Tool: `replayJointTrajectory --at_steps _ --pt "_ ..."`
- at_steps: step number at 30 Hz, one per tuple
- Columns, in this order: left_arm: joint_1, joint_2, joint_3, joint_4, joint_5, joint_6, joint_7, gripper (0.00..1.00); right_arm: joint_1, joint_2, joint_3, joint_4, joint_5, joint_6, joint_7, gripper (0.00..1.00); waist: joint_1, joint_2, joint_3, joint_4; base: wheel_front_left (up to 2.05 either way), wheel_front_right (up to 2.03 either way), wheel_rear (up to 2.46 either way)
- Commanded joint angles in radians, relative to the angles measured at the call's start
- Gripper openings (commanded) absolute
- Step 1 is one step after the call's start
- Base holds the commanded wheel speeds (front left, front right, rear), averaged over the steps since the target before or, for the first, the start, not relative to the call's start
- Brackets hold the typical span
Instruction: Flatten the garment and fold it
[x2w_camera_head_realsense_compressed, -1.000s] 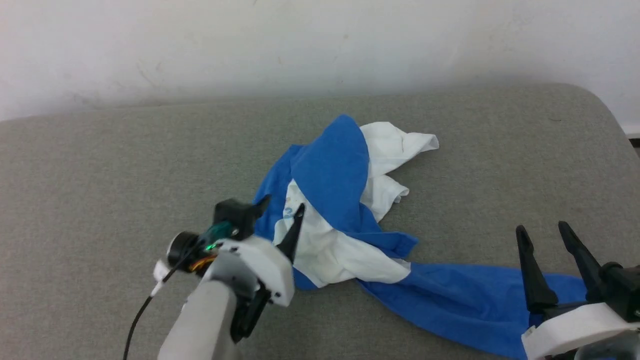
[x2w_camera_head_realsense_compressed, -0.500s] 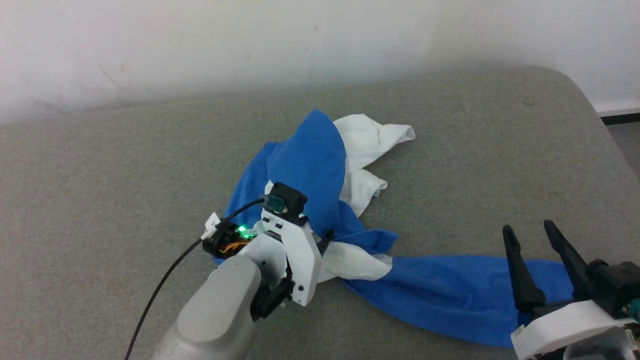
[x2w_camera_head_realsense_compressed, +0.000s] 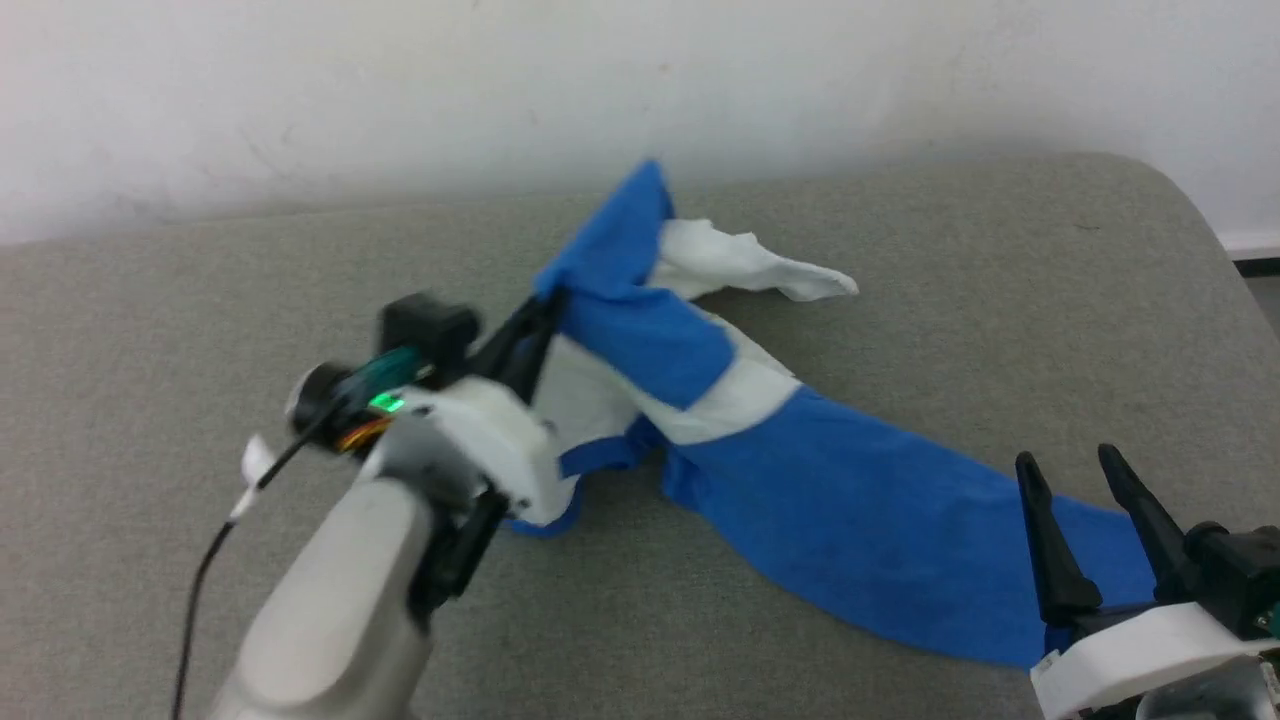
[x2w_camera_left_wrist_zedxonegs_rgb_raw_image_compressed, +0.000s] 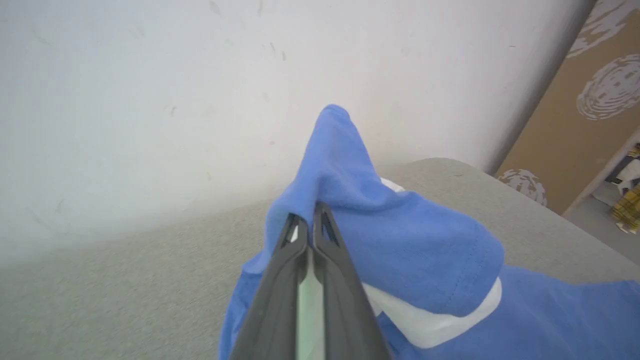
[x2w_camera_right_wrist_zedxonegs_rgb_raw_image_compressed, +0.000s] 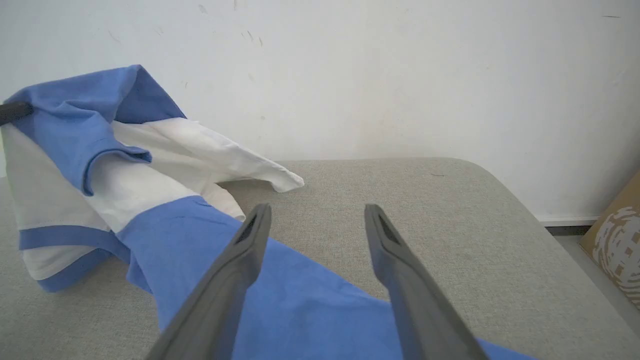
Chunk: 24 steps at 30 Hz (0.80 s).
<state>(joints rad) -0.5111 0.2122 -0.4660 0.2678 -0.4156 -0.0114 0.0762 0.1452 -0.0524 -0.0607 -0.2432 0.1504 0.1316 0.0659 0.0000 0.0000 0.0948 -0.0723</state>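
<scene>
The left claw (x2w_camera_head_realsense_compressed: 540, 310) pinches a blue fold of the garment (x2w_camera_head_realsense_compressed: 850, 500), raised over the middle of the grey desk (x2w_camera_head_realsense_compressed: 150, 330). The right claw (x2w_camera_head_realsense_compressed: 1065, 458) gapes empty, near right, over the trailing sleeve. The cloth looks soft and light (it will sag), so grip hems or shoulders. A second ago the left claw stood open above a low heap.

Plain indoor test room: grey padded table (x2w_camera_head_realsense_compressed: 900, 250), scuffed white wall (x2w_camera_head_realsense_compressed: 640, 80) at 12 o'clock, printed cardboard box (x2w_camera_right_wrist_zedxonegs_rgb_raw_image_compressed: 620, 235) at 3 o'clock.
</scene>
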Motion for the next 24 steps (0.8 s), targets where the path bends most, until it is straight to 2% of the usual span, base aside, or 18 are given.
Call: replayJointTrajectory --at_steps 1,5,8,11,14,15,16,20,24 --pt "0.109 0.046 0.051 -0.078 -0.018 0.06 -0.009 0.0 0.005 0.002 0.001 -0.004 0.005 -0.001 -0.003 1.0 0.0 0.0 -0.006 0.021 0.0 0.0 0.0" --pt "0.343 0.099 0.147 -0.236 -0.071 0.176 0.017 0.0 0.013 0.002 -0.005 -0.01 0.01 -0.001 -0.003 1.0 0.0 0.0 -0.003 0.048 0.0 0.0 0.0" --pt "0.508 0.111 0.192 -0.308 -0.115 0.242 0.048 0.0 0.016 0.002 -0.009 -0.016 0.009 -0.001 0.0 1.0 0.0 0.0 0.002 0.072 0.0 0.0 0.0" --pt "0.622 0.11 0.219 -0.333 -0.146 0.288 0.069 0.0 0.013 0.002 -0.007 -0.02 0.008 -0.001 0.002 1.0 0.0 0.0 0.004 0.087 0.0 0.0 0.0" --pt "0.666 0.106 0.225 -0.325 -0.172 0.294 0.086 0.0 0.011 0.002 -0.007 -0.02 0.007 -0.001 0.003 1.0 0.0 0.0 0.004 0.093 0.0 0.0 0.0" --pt "0.676 0.108 0.224 -0.318 -0.179 0.289 0.09 0.2 0.01 0.002 -0.006 -0.02 0.007 -0.001 0.004 1.0 0.0 0.0 0.005 0.095 0.0 0.0 0.0" --pt "0.677 0.105 0.226 -0.314 -0.184 0.286 0.086 1.0 0.008 0.002 -0.005 -0.02 0.007 -0.001 0.005 1.0 0.0 0.0 0.005 0.096 0.0 0.0 0.0" --pt "0.613 0.113 0.24 -0.332 -0.158 0.277 0.028 1.0 0.005 0.002 0.002 -0.02 0.007 -0.001 0.011 1.0 0.0 0.0 -0.002 0.093 0.0 0.0 0.0" --pt "0.511 0.156 0.237 -0.322 -0.128 0.254 0.048 1.0 0.008 0.002 0.002 -0.022 0.009 -0.001 0.015 1.0 0.0 0.0 -0.005 0.087 0.0 0.0 0.0"
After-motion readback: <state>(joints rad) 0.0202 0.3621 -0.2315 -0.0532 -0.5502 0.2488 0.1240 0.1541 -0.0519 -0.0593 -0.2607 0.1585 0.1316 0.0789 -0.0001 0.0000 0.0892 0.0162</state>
